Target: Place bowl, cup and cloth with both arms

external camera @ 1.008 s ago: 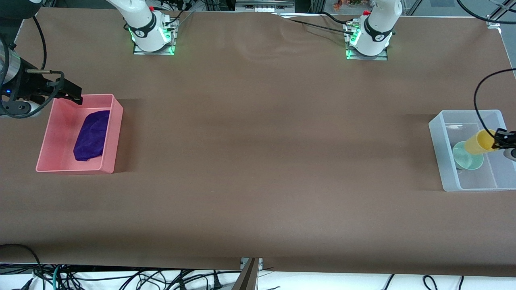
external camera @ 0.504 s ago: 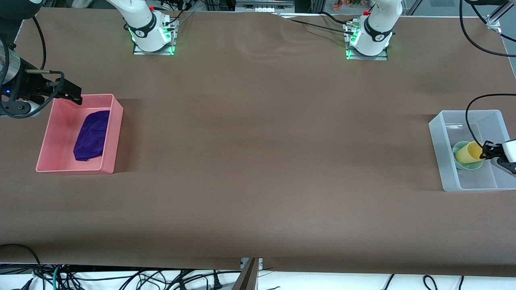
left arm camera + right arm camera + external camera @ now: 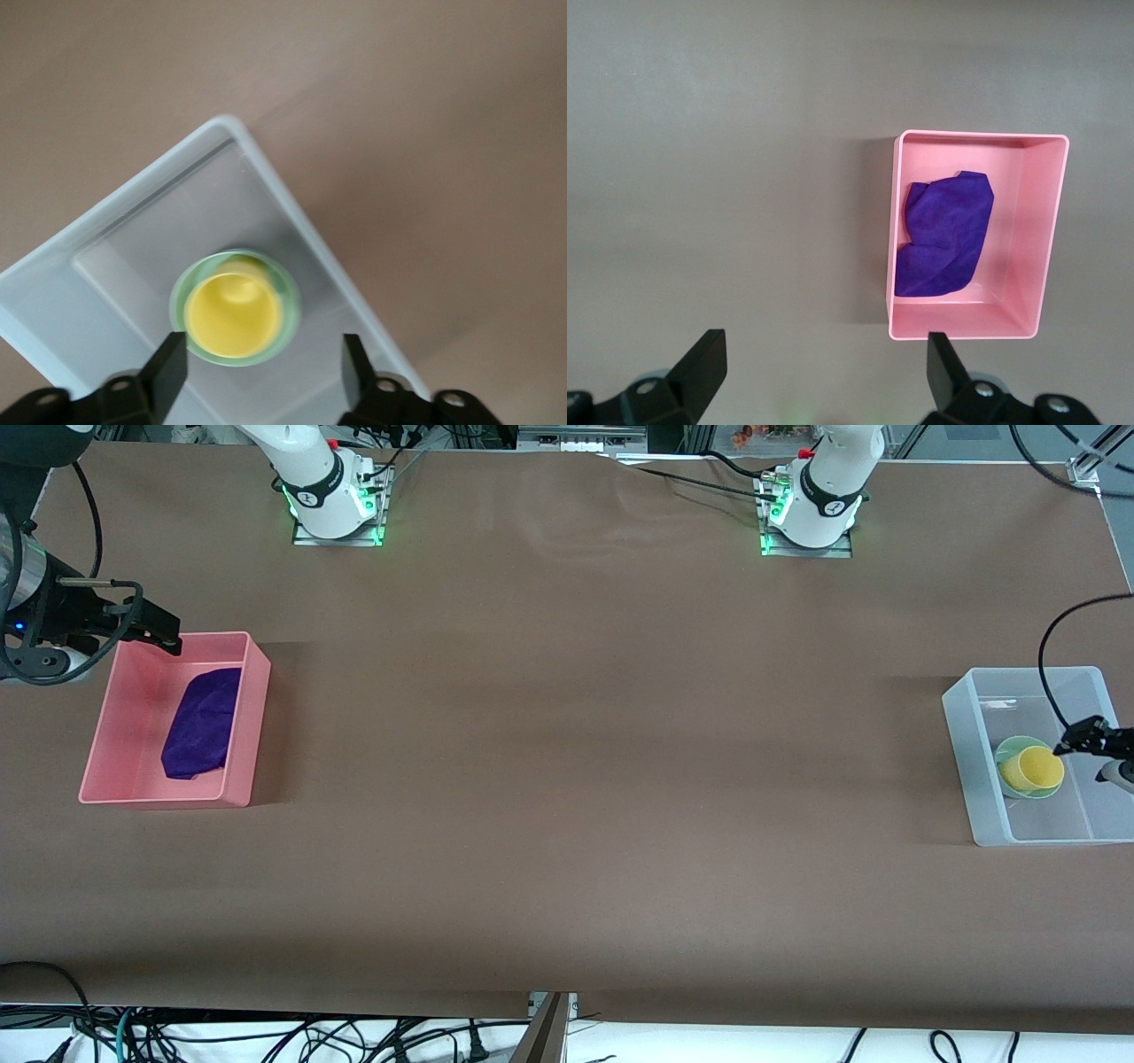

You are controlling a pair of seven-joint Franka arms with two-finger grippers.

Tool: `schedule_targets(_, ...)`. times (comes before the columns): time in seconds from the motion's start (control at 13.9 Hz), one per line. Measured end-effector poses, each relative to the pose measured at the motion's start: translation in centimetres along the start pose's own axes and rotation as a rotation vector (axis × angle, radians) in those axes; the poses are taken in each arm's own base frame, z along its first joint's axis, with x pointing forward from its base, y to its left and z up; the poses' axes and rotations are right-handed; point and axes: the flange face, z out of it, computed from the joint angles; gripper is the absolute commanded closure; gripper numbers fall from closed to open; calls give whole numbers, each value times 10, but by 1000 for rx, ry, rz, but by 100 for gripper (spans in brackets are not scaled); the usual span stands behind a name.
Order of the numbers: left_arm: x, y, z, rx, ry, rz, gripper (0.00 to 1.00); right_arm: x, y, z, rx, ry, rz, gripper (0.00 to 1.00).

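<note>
Yellow cup (image 3: 1032, 769) standing upright, mouth up, nested inside the green bowl (image 3: 1010, 753), both in the clear bin (image 3: 961, 731) at the left arm's end of the table (image 3: 567, 779). Seen round and open-mouthed in the left wrist view (image 3: 235, 314), ringed by the bowl's rim (image 3: 182, 305). Purple cloth (image 3: 202, 723) lying crumpled in the pink bin (image 3: 257, 717) at the right arm's end, long axis running from the robots' side toward the front camera. Plain brown cover over the whole table; loose cables (image 3: 266, 1041) below its near edge.

Left gripper (image 3: 1088, 737) over the clear bin, just above the cup, fingers (image 3: 168, 372) spread wide and holding nothing. Right gripper (image 3: 159, 631) hovering over the pink bin's corner nearest the bases, fingers (image 3: 704, 359) wide apart, empty.
</note>
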Motion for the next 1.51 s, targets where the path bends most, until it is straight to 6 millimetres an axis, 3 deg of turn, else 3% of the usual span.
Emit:
schedule_targets(0.22, 52, 96, -62, -28, -31, -146, 0, 0, 0, 0, 0, 0, 0, 0)
schedule_targets(0.43, 102, 174, -75, -38, -41, -284, 0, 0, 0, 0, 0, 0, 0, 0)
schedule_targets(0.72, 135, 237, -87, 8, -40, -362, 0, 0, 1, 0, -1, 0, 2, 0)
schedule_targets(0.86, 130, 256, -111, 38, -11, -395, 0, 0, 2, 0, -1, 0, 3, 0)
schedule_targets(1.08, 97, 263, -150, 21, 75, -458, 0, 0, 2, 0, -1, 0, 3, 0)
schedule_targets(1.3, 67, 273, -143, 36, 148, -516, 0, 0, 3, 0, -1, 0, 4, 0)
schedule_targets(1.51, 55, 285, -133, 37, 151, -520, 0, 0, 3, 0, -1, 0, 5, 0)
